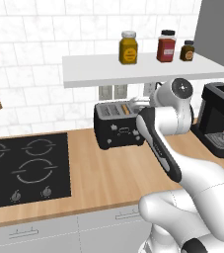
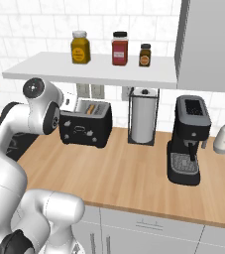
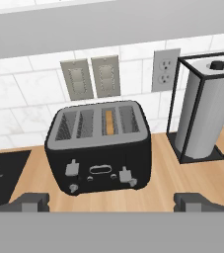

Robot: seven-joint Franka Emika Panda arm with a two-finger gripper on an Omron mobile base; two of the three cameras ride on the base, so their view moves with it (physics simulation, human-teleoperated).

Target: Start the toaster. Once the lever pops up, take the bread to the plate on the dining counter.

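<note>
The bread (image 3: 109,122) sits edge-up in a right-hand slot of the toaster (image 3: 98,148), on the wood counter (image 3: 158,183) beside the paper towel holder (image 3: 202,113). I judge it light, stiff, crumbly: pinch its exposed top crust gently. The levers (image 3: 126,175) sit on the front face. My pincer (image 3: 113,202) hangs open, holding nothing.

The light-wood bench (image 2: 134,168) runs along the tiled wall. In the right base view the black toaster (image 2: 85,128) stands on it at 9 o'clock, the paper-towel holder (image 2: 143,116) at centre just beside it, the coffee machine (image 2: 189,141) at 3 o'clock, and a pale bottle (image 2: 223,136) farther right. A black hob (image 1: 24,168) is set into the bench at the left. The white shelf (image 2: 94,74) above carries three jars (image 2: 120,48).
</note>
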